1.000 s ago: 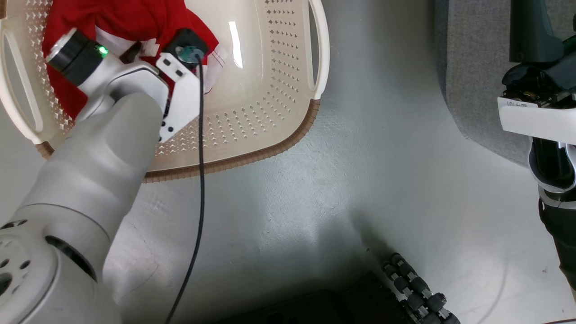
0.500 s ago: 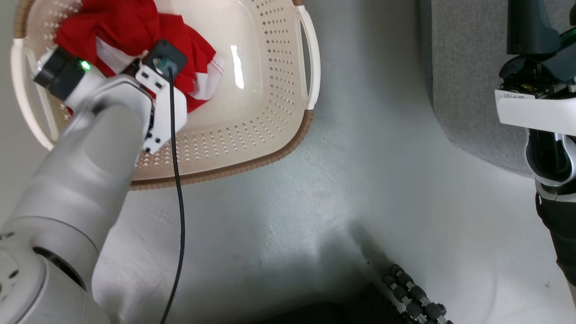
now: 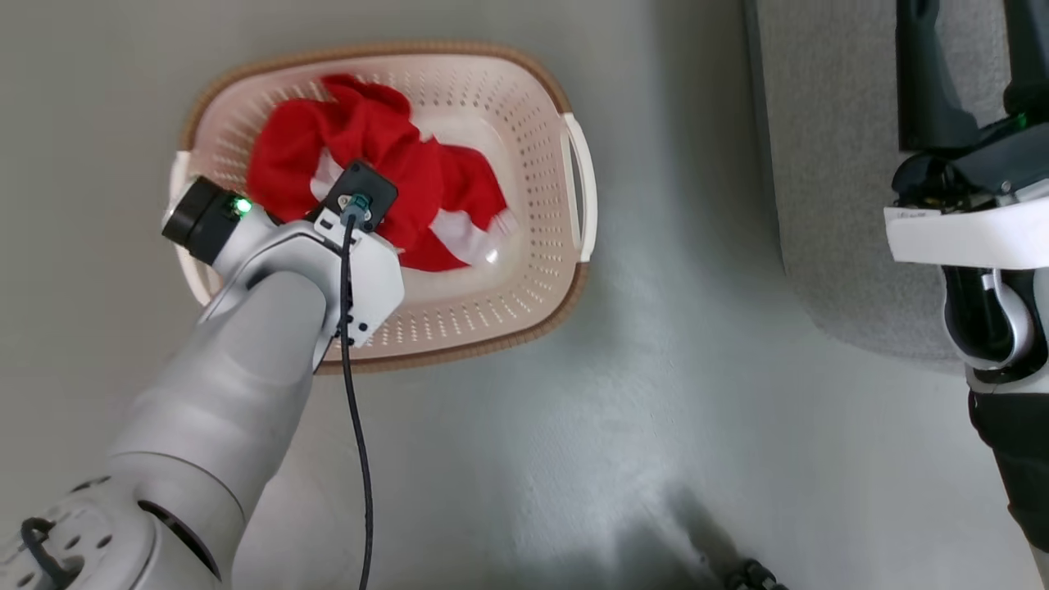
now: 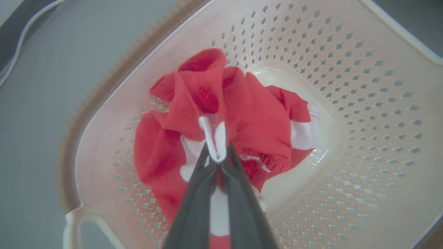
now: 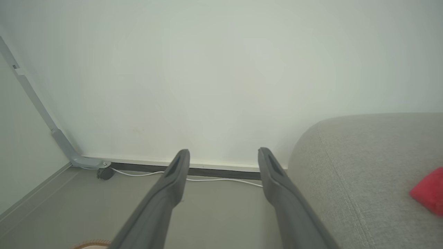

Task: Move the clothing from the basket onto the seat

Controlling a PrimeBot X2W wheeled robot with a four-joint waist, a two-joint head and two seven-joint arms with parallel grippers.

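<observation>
The clothing (image 3: 369, 147), red with white panels, lies bunched in the cream basket (image 3: 524, 328) on the floor. In the left wrist view my left gripper (image 4: 216, 160) is shut on a fold of white trim at the top of the clothing (image 4: 256, 117), over the basket. In the head view my left wrist hides those fingers. The grey seat (image 3: 828, 205) stands to the right of the basket. My right gripper (image 5: 224, 155) is open and holds nothing, beside the seat (image 5: 363, 173); its dark fingers (image 3: 930, 82) show over the seat.
A small red piece (image 5: 429, 190) lies on the seat's cushion. A pale wall, a dark baseboard and a white cable (image 5: 221, 180) run behind the floor. A grey rail with a caster (image 5: 104, 171) leans at the left. Grey floor (image 3: 623, 426) separates basket and seat.
The head camera has moved, so the whole basket now shows, smaller and further right. My left wrist stays over the red clothing, which looks more gathered under it. The right arm has risen.
</observation>
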